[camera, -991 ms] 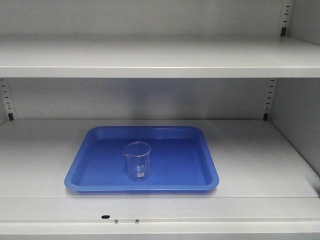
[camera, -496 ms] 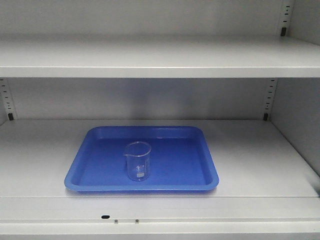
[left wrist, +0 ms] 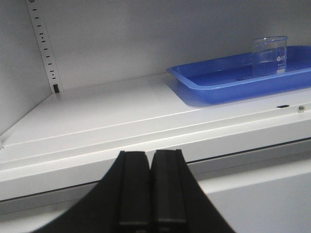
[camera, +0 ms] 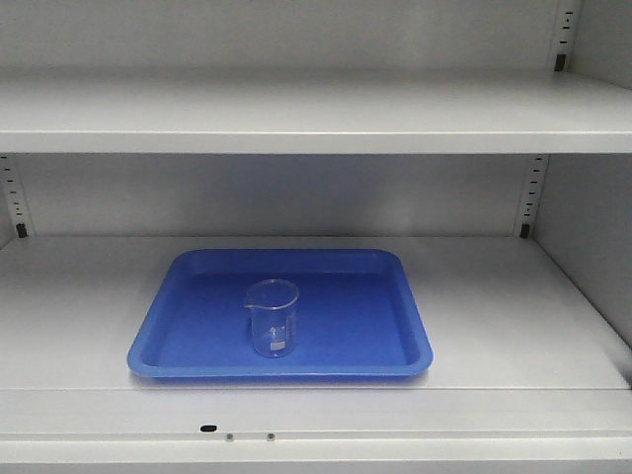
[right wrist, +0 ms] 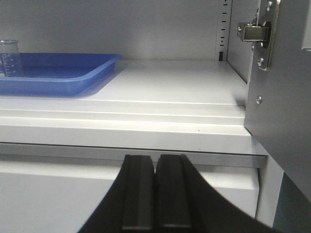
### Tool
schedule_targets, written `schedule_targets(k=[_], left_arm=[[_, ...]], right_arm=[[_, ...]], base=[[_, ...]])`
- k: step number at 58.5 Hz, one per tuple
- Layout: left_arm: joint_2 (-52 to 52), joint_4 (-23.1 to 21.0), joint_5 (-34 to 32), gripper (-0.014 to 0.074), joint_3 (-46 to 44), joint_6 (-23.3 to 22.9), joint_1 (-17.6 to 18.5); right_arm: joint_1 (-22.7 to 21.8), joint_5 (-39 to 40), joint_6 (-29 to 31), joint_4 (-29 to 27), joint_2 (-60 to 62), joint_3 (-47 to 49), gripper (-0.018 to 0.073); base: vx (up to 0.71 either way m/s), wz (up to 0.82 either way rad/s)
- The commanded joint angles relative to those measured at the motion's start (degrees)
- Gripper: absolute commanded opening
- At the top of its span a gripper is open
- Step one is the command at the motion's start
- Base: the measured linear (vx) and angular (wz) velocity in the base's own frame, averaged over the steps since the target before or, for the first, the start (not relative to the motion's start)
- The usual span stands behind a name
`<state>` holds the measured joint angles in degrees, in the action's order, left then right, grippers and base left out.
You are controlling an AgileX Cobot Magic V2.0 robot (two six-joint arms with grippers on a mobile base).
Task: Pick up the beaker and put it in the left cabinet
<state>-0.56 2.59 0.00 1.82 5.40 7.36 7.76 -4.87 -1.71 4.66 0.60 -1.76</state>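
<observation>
A small clear glass beaker [camera: 273, 317] stands upright on a blue tray [camera: 395, 331] on the middle shelf of the light grey cabinet [camera: 494, 296]. The left wrist view has the beaker [left wrist: 269, 56] at the far right on the tray [left wrist: 214, 82]; the right wrist view has it [right wrist: 8, 58] at the left edge. My left gripper [left wrist: 149, 156] is shut and empty, below and in front of the shelf edge, left of the tray. My right gripper [right wrist: 155, 160] is shut and empty too, below the shelf front, right of the tray. Neither gripper shows in the front view.
An upper shelf [camera: 316, 114] spans the cabinet above the tray. Slotted rails [camera: 531, 193] run up the back corners. The open cabinet door with its hinge [right wrist: 257, 34] stands close on the right of my right gripper.
</observation>
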Motion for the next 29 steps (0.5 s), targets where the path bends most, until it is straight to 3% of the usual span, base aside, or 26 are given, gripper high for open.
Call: schedule_targets(k=[1,29], left_arm=[[-1.1,-0.2,-4.3,0.0001,0.9,-0.2,0.0],[-1.1,-0.2,-4.3,0.0001,0.9,-0.2,0.0]], right_arm=[[-0.3,4.4,0.5,0.3,0.9,-0.3,-0.0006],[-0.3,4.4,0.5,0.3,0.9,-0.3,-0.0006]], base=[[0.00,0.00],[0.00,0.00]])
